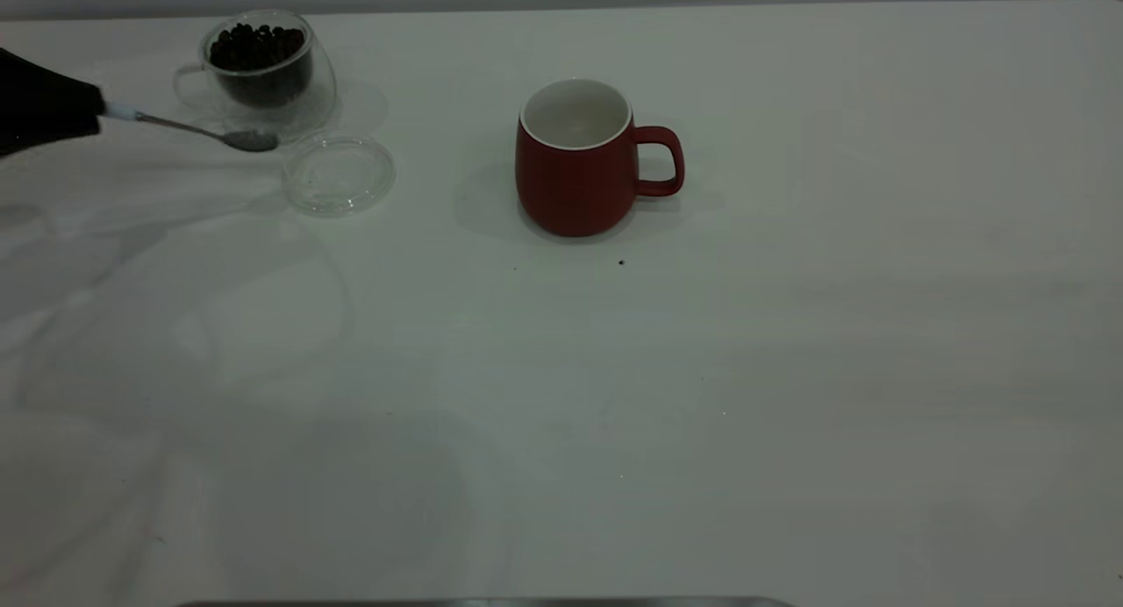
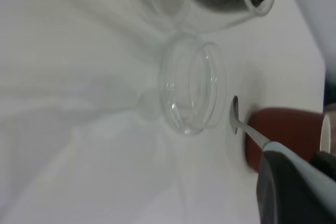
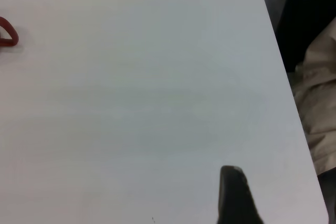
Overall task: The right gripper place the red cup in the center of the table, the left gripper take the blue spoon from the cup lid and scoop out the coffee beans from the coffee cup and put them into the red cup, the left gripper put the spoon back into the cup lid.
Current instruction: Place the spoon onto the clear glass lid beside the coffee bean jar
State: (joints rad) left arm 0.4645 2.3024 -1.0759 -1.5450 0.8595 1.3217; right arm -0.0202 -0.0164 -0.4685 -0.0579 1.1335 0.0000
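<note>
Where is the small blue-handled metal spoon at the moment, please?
In the exterior view the blue-handled metal spoon is at the far left, held by the left end effector, its bowl between the clear glass coffee cup and the clear round lid.

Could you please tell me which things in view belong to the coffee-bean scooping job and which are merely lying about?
Belong to the job: left gripper holding the blue spoon; cup lid; coffee cup with coffee beans; red cup; right gripper, off to the side.

Lying about: a few dark specks on the table.
</note>
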